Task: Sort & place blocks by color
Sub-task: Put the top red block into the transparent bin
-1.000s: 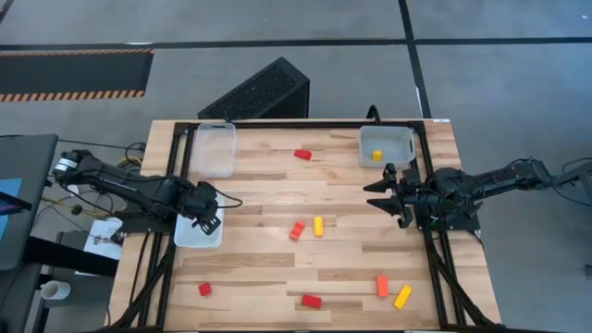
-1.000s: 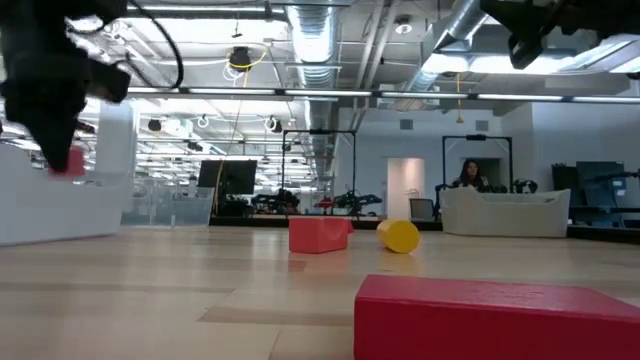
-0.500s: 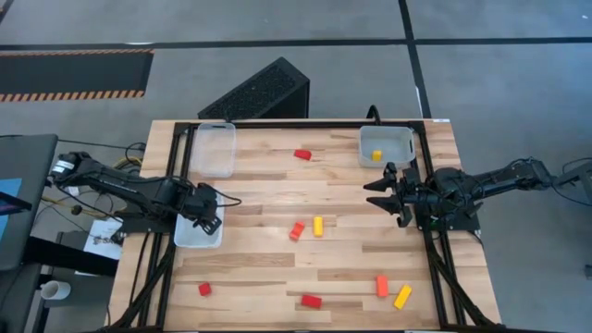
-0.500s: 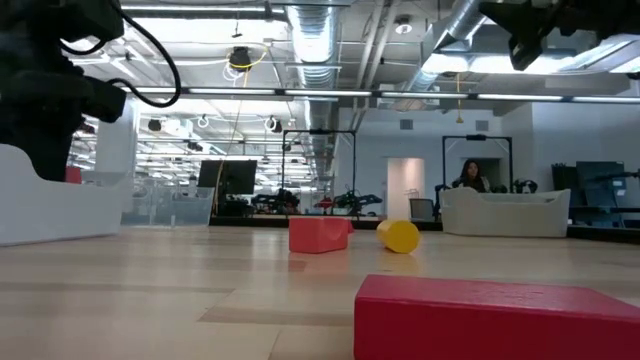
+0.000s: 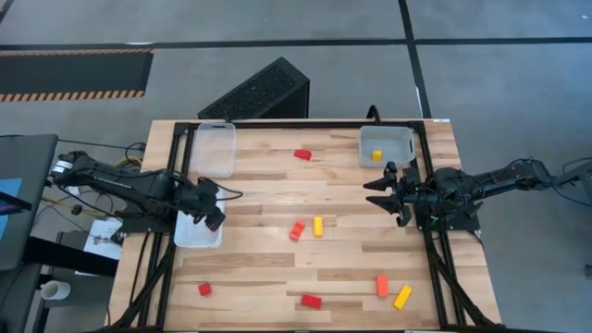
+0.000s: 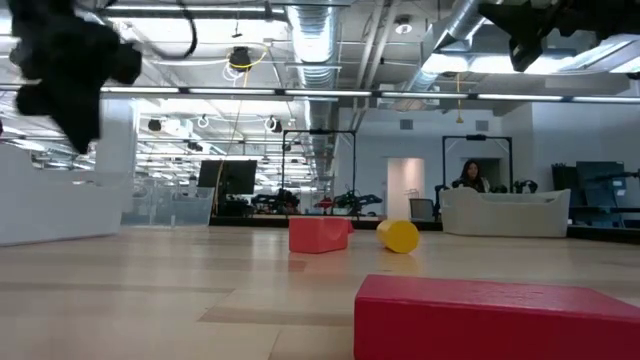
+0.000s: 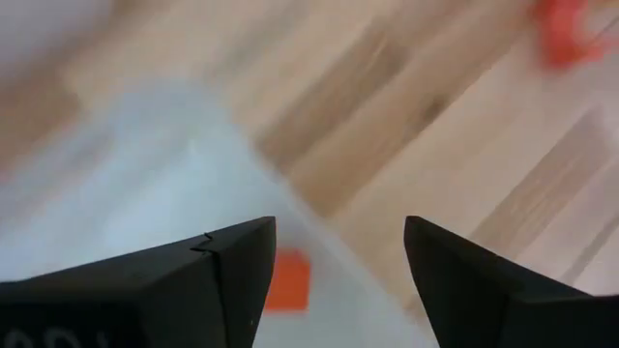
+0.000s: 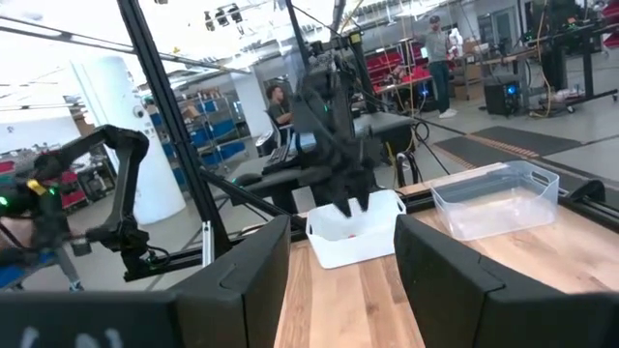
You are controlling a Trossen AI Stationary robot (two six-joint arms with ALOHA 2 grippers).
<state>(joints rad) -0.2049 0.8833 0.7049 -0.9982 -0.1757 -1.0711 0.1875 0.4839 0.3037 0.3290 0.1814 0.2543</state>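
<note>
Left pincer (image 5: 211, 215): over the near white rectangular plastic tray (image 5: 191, 237) at the left edge of the light wooden slatted worktop (image 5: 268, 264); fingers apart, gripping nothing. Its wrist view shows a small orange-red block (image 7: 287, 281) lying in that tray between the finger tips.

Right pincer (image 5: 377, 192): waits above the worktop's right edge, fingers apart, empty.

Writing: no readable brand or label on any item.

Containers: a clear tray (image 5: 213, 151) at the far left corner, contents not discernible. A third tray (image 5: 385, 145) at the far right corner holds one small yellow block (image 5: 377, 154).

Loose blocks on the worktop: red block (image 5: 302, 154) at the far middle; orange-red block (image 5: 297, 230) just beside a yellow bar (image 5: 318, 227) at centre; red cube (image 5: 204, 289) and red bar (image 5: 311, 301) near the front edge; orange block (image 5: 382, 286) next to a yellow bar (image 5: 402, 297) at the front right.

Open room: bare wood lies between the centre pair and the left trays, and between the centre pair and the front row.
</note>
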